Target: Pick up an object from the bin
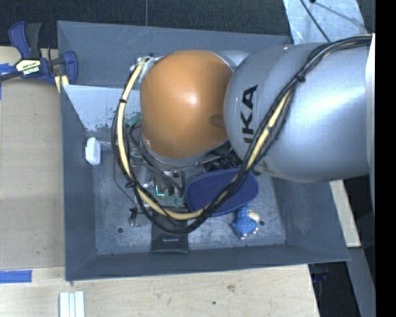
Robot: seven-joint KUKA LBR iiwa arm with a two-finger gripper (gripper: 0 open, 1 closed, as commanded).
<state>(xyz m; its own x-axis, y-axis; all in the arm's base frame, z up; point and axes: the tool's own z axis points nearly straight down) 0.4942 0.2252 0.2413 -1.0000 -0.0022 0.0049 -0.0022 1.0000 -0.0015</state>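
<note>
Dark blue oval flat object: near-centre floor of grey metal bin, just right of gripper, partly under arm cables. Small blue-and-white rounded lump: nearer, right of centre. Gripper: low over floor beneath orange wrist cover; whether parted or closed not discernible. White short cylinder: farther, by left wall.

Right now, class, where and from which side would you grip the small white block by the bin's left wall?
Probably from straight above, across its far and near ends: the small white block lies alone at the foot of the grey metal bin's sloping left wall, which crowds its left side.
</note>
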